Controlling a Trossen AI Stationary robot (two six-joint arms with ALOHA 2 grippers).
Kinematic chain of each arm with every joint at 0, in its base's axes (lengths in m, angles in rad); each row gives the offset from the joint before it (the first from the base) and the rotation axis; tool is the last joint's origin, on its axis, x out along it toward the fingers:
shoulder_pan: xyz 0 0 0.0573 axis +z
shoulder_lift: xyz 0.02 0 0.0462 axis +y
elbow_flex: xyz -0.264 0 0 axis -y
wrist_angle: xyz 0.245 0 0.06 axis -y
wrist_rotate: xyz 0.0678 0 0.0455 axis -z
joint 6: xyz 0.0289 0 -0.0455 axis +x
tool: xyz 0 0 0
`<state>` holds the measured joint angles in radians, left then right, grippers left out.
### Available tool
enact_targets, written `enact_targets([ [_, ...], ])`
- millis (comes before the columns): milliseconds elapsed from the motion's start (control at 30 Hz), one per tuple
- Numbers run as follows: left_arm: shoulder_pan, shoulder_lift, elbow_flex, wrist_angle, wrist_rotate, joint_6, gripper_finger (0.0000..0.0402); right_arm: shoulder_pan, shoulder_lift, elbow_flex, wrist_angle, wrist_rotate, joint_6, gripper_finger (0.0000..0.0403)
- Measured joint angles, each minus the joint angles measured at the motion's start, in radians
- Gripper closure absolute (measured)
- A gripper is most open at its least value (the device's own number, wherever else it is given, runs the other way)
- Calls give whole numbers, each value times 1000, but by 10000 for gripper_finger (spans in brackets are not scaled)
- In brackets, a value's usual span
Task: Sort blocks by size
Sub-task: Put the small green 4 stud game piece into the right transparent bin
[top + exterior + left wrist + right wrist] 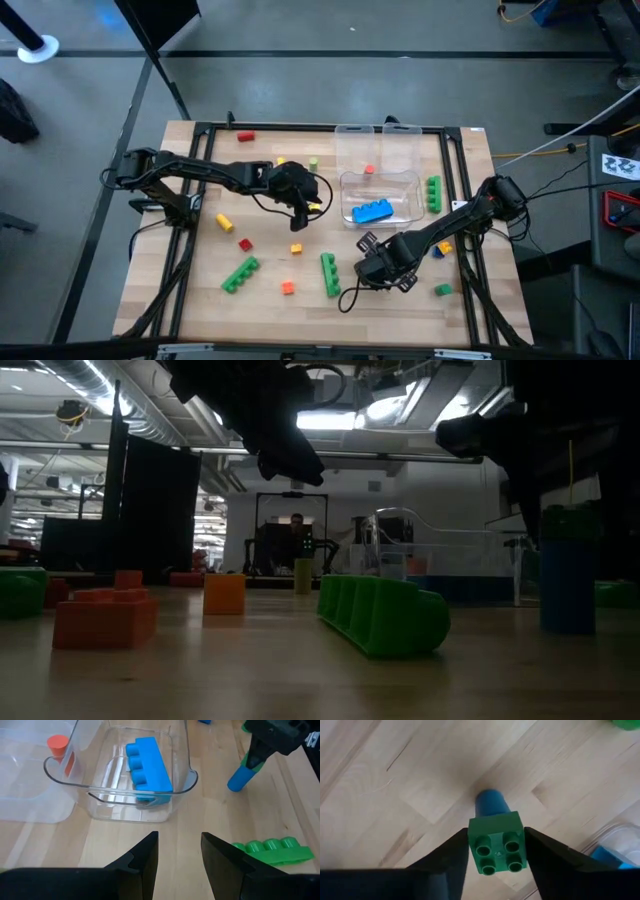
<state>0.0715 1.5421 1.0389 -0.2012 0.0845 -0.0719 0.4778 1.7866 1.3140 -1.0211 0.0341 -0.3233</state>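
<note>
Sorting barely begun, most blocks loose

Wooden desk [200, 290] carries scattered blocks: only the blue brick [372, 211] and a small red piece [369, 170] lie in the clear trays [385, 150]. Right gripper [496, 851] is closing on a green square brick [496, 842] stacked on a blue cylinder [491, 804] that stands on the wood. Left gripper [179, 852] hovers empty, parted. Three long green bars, about ten small pieces remain

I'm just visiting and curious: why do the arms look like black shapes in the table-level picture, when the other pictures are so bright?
Low view: bright ceiling lights behind backlight the arms, leaving silhouettes and dim blocks like the green bar. High and wrist views: even light, clear colours.
</note>
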Motion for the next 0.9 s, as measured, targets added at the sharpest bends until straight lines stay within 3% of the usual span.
enact_targets([
  [133,0,0,0,0,0,0,269,0,0,0,-1,0,0,257],
  [433,0,0,0,1,0,0,269,0,-1,14,-23,0,0,239],
  [767,0,0,0,2,0,0,269,0,-1,128,-147,3,0,252],
  [900,0,0,0,2,0,0,269,0,-2,169,-236,74,0,244],
])
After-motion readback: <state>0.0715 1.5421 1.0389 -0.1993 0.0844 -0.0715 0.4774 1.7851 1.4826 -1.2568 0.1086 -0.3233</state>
